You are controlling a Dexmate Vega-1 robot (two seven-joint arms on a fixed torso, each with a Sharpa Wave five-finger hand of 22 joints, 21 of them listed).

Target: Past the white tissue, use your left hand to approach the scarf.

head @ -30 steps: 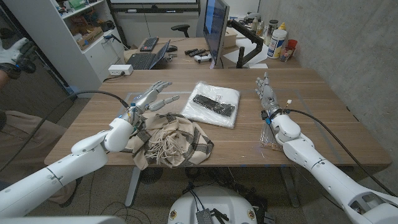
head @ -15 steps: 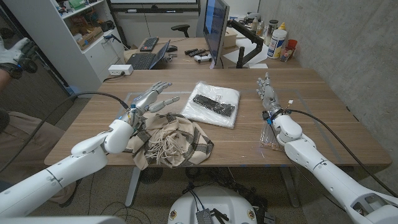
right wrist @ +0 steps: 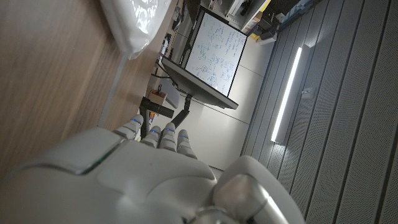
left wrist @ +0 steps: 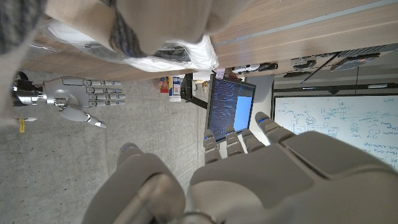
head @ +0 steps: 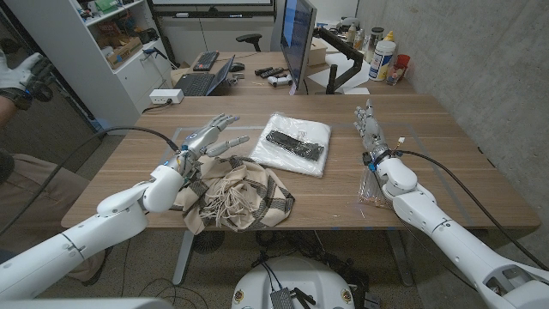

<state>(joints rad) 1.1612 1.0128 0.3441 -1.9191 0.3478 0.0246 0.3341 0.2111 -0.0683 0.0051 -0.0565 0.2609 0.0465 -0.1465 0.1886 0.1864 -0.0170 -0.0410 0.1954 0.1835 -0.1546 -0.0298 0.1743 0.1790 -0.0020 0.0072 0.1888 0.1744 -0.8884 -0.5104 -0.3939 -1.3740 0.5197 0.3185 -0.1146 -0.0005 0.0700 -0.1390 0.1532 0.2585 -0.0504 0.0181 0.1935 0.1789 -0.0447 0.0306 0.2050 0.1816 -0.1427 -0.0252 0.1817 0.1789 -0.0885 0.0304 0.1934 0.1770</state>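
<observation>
A beige and dark plaid scarf (head: pixel 236 199) lies bunched near the table's front edge, left of centre. My left hand (head: pixel 211 136) hovers just past the scarf's far left side, fingers spread and holding nothing; its wrist is over the scarf's edge. The white tissue pack (head: pixel 292 142), with a black remote (head: pixel 294 144) lying on it, sits at mid-table to the right of that hand. In the left wrist view my left hand (left wrist: pixel 249 168) shows with the scarf (left wrist: pixel 155 22) and the tissue pack (left wrist: pixel 168 56). My right hand (head: pixel 369 126) stands open at the right, fingers pointing away.
A small white connector sticks up from my right wrist. A monitor (head: pixel 296 39), a laptop (head: pixel 206 79) and bottles (head: pixel 382 56) stand on the desk behind. A person's gloved hand (head: pixel 21 73) shows at far left, by a white shelf (head: pixel 94 43).
My left hand has edged slightly nearer to me and to the right above the scarf's far edge. The right arm has stayed still.
</observation>
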